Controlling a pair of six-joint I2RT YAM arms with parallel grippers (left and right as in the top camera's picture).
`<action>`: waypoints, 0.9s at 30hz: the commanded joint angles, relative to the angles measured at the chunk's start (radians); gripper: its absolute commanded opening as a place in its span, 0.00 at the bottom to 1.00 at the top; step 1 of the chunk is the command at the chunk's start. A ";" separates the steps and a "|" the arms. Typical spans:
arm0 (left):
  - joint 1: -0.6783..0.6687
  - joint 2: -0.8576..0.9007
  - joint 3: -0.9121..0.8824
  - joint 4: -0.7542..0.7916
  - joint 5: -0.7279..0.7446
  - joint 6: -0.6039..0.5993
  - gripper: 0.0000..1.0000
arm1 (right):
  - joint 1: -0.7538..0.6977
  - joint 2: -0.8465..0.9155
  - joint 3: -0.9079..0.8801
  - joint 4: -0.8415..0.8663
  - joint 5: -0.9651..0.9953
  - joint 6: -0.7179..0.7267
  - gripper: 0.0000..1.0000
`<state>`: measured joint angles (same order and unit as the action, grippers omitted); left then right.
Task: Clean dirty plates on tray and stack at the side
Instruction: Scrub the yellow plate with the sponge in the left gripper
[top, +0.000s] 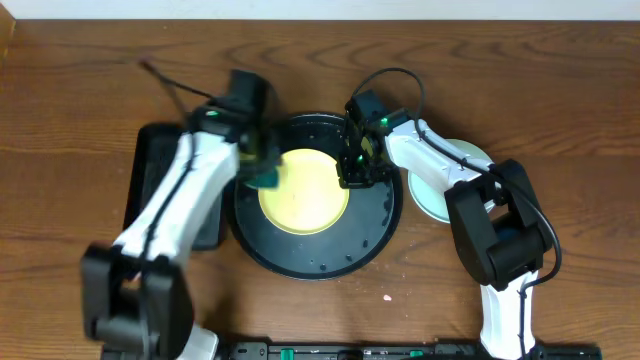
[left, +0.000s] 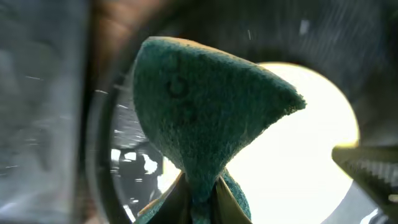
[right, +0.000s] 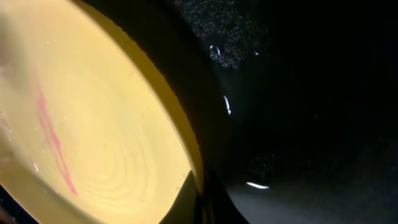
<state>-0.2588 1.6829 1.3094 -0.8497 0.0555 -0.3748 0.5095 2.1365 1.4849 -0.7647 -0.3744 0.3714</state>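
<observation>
The teal sponge (left: 205, 118) sits pinched in the left claw (left: 200, 193). The right claw (top: 357, 172) grips the yellow plate (top: 305, 190) by its edge. Wiping time, probably: next, rub off the pink smear (right: 53, 143).

On the table (top: 80, 80), the tray (top: 372, 238) is placed at the middle, and a plate (top: 305, 195) is laid inside it, slightly left of its centre. A smaller tray (top: 150, 160) is set just left of the tray, and a second plate (top: 468, 156) just right of it, partly under the right arm. A sponge (left: 205, 106) is held over the tray's left part by the left gripper (left: 200, 202), at the plate's left edge, while the right gripper (top: 355, 175) is placed in the tray's right part, at the plate's right edge
</observation>
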 joint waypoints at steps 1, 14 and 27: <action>-0.058 0.130 0.003 -0.004 0.044 0.032 0.07 | 0.008 -0.002 -0.007 0.000 -0.008 0.013 0.01; -0.183 0.270 -0.044 0.038 0.265 0.195 0.07 | 0.008 -0.002 -0.007 0.002 -0.009 0.005 0.01; -0.021 0.269 0.002 0.124 -0.077 -0.108 0.07 | 0.009 -0.002 -0.007 0.002 -0.009 0.006 0.01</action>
<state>-0.3168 1.9339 1.2911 -0.6891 0.2646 -0.2768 0.5095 2.1365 1.4849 -0.7647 -0.3714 0.3717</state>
